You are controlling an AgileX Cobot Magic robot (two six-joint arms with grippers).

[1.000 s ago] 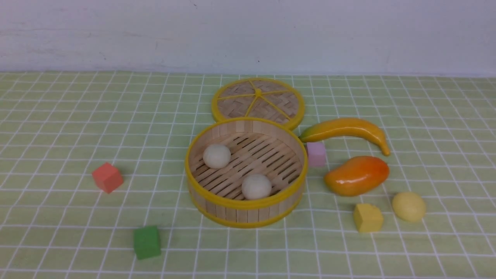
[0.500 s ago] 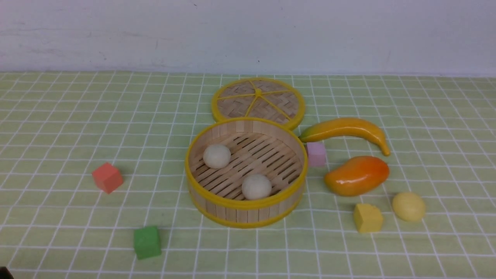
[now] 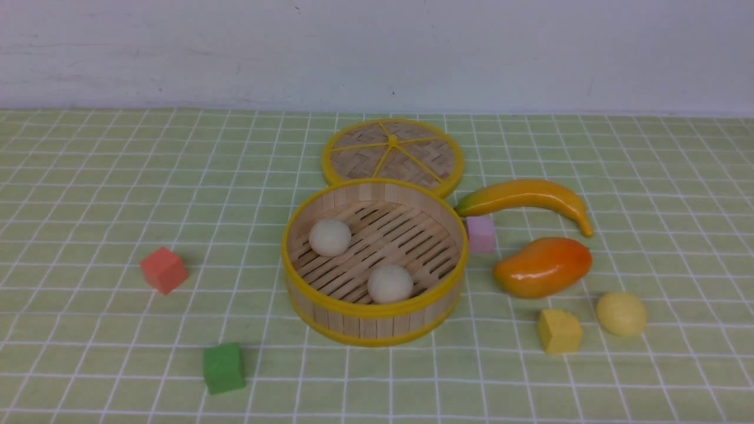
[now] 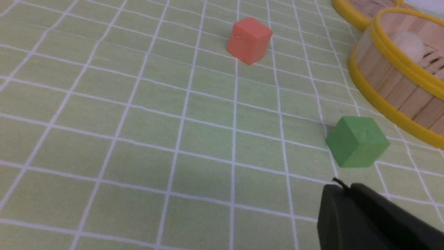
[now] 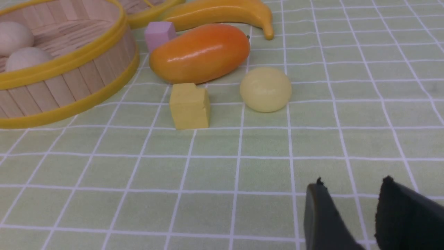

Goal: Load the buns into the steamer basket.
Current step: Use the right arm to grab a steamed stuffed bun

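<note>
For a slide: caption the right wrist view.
Open right gripper facing pale yellow round bun; two cream buns inside round bamboo steamer basket.

steamer basket [image 3: 374, 327]: upright, open | cream buns [image 3: 330, 237]: inside | yellow bun [image 3: 621, 314]: outside

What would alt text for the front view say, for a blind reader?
A round bamboo steamer basket holds two buns: a farther cream bun and a nearer cream bun. The pale yellow bun lies outside on the green checked cloth, right of a yellow cube and near a mango.

Plain whitish wall [image 3: 377, 53] behind green white-gridded tablecloth [image 3: 88, 176], even light
</note>
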